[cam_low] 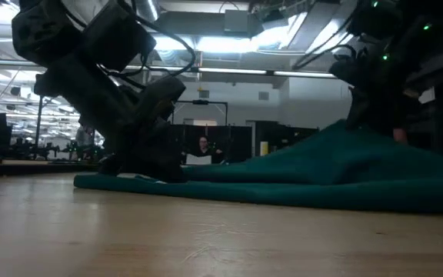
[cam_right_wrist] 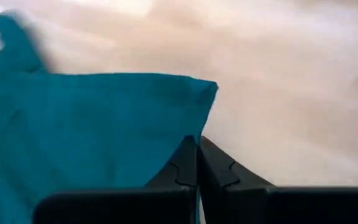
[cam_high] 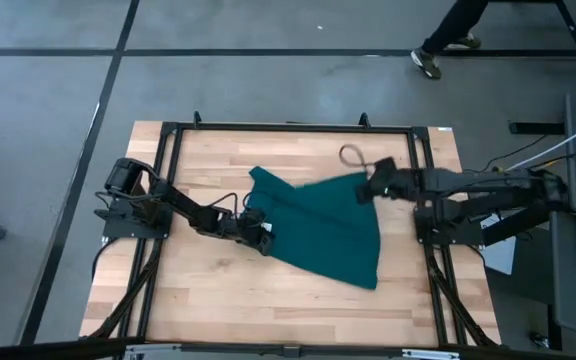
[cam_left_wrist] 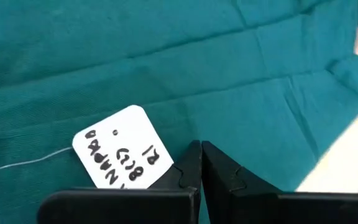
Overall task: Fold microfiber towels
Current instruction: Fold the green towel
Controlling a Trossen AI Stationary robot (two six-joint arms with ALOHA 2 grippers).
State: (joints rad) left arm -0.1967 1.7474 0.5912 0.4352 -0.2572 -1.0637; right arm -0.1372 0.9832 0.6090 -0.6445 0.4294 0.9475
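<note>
One teal towel [cam_high: 323,230] on the counter [cam_high: 298,300], one white label [cam_left_wrist: 122,146]; left gripper [cam_high: 260,235] jaws pinching its left edge, right gripper [cam_high: 376,183] jaws pinching its far right corner, both arms stretched inward

Towel [cam_left_wrist: 241,81] cut off on every side of the left wrist view. Writing on its white label [cam_left_wrist: 120,149] only partly legible, one corner hidden behind the left gripper [cam_left_wrist: 199,163]. Low view: both arms cropped at the top. Person [cam_high: 448,35] beyond the table's far right corner cut off by the edge, only legs and shoes visible.
</note>
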